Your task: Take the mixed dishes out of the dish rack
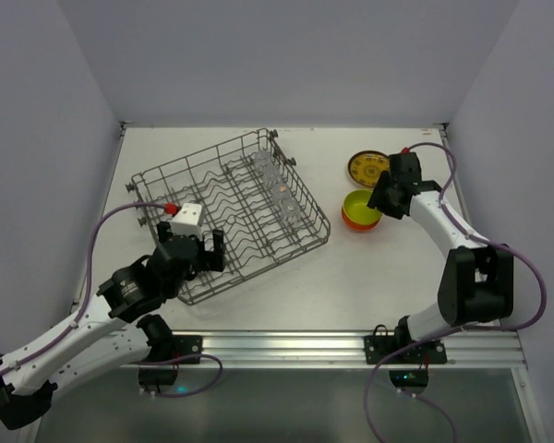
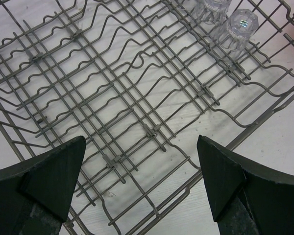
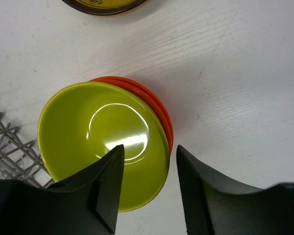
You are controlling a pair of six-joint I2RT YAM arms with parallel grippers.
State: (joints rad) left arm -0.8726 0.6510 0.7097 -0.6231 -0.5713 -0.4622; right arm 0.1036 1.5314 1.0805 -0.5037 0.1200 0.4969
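Black right pincer (image 3: 148, 149) is open over the rim of the lime bowl (image 3: 103, 132), stacked in orange bowls (image 3: 157, 105) on the table (image 3: 235, 73), while the left pincer (image 2: 141, 139) hangs open over the rack (image 2: 137, 88), where glass cups (image 2: 240, 27) sit.

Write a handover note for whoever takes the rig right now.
Left gripper open, empty, over the dish rack's near side.
Right gripper open, lime-yellow bowl's rim between its fingers, not clamped.
Done: lime-yellow bowl nested on orange bowls on the table right of the rack, patterned plate beyond them.
Left: clear glass cups along the rack's right side; nothing else visible in it.
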